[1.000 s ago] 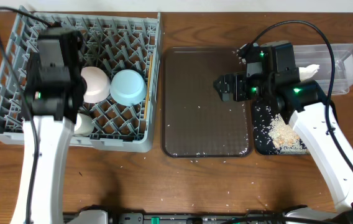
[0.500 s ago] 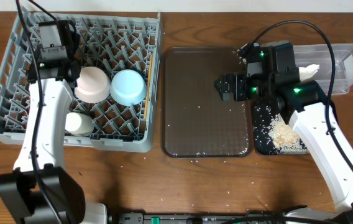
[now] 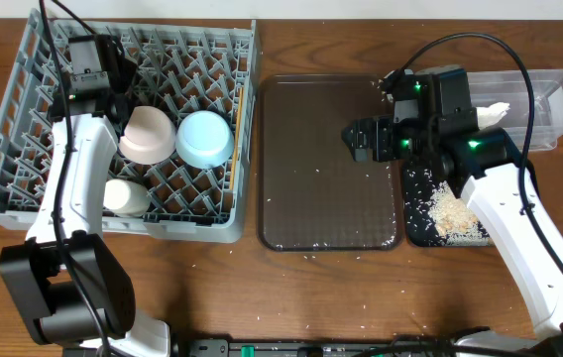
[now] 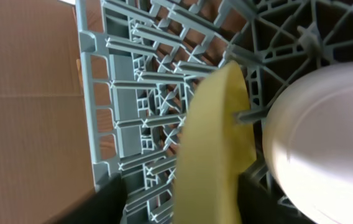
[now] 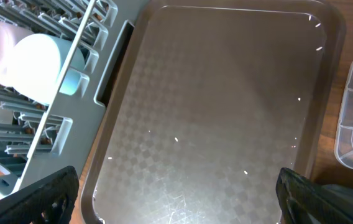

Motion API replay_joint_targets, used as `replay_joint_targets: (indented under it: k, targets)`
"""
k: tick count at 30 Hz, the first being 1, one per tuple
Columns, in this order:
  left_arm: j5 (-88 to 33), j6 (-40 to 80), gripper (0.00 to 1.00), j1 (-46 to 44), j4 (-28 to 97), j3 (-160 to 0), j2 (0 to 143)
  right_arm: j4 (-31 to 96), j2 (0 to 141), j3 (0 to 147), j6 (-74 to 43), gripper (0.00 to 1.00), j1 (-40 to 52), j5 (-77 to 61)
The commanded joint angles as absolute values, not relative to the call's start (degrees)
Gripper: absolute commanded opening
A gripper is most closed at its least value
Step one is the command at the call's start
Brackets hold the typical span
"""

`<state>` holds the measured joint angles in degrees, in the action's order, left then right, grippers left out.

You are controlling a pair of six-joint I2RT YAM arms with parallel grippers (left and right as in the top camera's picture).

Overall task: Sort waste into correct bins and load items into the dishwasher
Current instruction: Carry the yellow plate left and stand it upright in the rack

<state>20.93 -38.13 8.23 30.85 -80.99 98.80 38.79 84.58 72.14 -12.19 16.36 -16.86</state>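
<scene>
left wrist view: the left gripper (image 4: pixel 183 208) straddles a yellow plate (image 4: pixel 217 137), which stands on edge among the pegs of the grey dish rack (image 4: pixel 127 106), just beside the pinkish-white bowl (image 4: pixel 325 137). one dark finger meets the plate, but a sliver of rack shows beside the other, so i cannot tell whether the grip is closed. the plate looks rigid, smooth and light, and is likely slippery. its thin rim is the place to pinch, and it should be let go only once the pegs hold it. farther off, the right gripper (image 5: pixel 176 186) hangs with its fingers spread wide and empty over the brown serving tray (image 5: pixel 226 93).
</scene>
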Motion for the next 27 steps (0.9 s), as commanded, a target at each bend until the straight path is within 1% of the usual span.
replay_joint_targets:
  k: [1, 3, 6, 10, 14, 22, 27]
  targets:
    - [19.99, -33.85, 0.83, 8.27, 30.39, -81.45, 98.21, 38.83, 83.79, 72.16, -12.84, 0.99, 16.80, -16.51]
    - [19.84, -30.65, 0.87, 8.27, 30.20, -81.45, 97.36, 38.85, 83.79, 72.16, -12.82, 0.99, 16.80, -16.51]
    - [18.17, -27.83, 0.87, 8.27, 29.85, -81.47, 95.24, 38.89, 83.79, 72.16, -12.82, 0.99, 16.80, -16.51]
    - [11.22, -24.16, 0.88, 8.27, 29.85, -81.47, 90.41, 39.22, 83.79, 72.16, -12.82, 0.99, 16.80, -16.51]
    - [2.87, -16.34, 0.88, 8.27, 30.72, -81.47, 84.44, 39.59, 83.79, 72.16, -12.82, 0.99, 16.80, -16.51]
    - [-15.66, -2.61, 0.89, 8.27, 41.80, -81.47, 69.89, 39.64, 83.79, 72.16, -12.82, 0.99, 16.80, -16.51]
    - [-17.80, -1.17, 0.89, 8.27, 48.56, -81.47, 58.83, 39.66, 83.79, 72.16, -12.64, 0.99, 16.80, -16.05]
